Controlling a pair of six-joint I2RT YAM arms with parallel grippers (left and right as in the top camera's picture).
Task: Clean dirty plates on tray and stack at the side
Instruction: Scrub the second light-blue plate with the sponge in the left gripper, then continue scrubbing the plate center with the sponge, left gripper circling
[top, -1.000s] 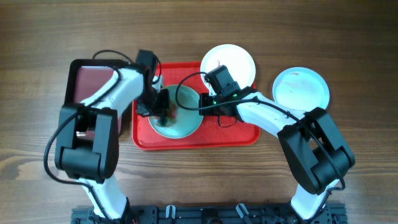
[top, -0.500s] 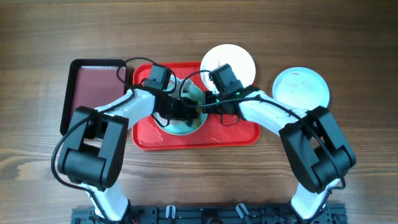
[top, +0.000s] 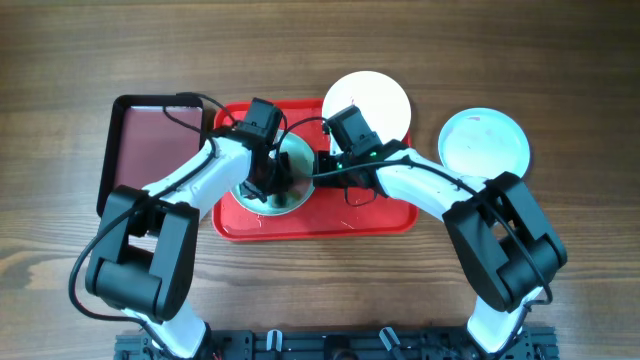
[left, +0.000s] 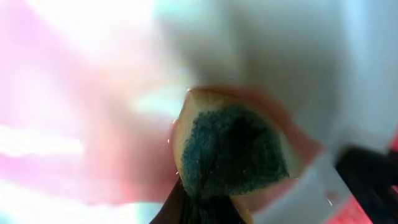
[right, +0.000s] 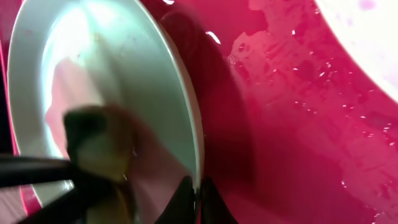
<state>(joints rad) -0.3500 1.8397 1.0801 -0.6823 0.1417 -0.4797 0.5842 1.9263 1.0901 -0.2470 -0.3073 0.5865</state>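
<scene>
Scrubbing goes on: within the last second the left gripper (top: 262, 180), clenched on the sponge (left: 233, 149), has travelled from the 9 o'clock side of the pale blue plate (top: 296, 163) across it towards 3 o'clock and back towards the middle. The right gripper (top: 322, 165) stays pinched on the plate's rim at 3 o'clock, and the right wrist view shows the plate lying in the tray. I judge this plate is in the middle of washing, not ready for stacking.

The red tray (top: 370, 215) holds this plate, with wet reddish smears on its floor. The white plate (top: 375, 100) lies at the tray's 1 o'clock corner. The second blue plate (top: 485, 140) rests on the table (top: 560, 60) at 3 o'clock.
</scene>
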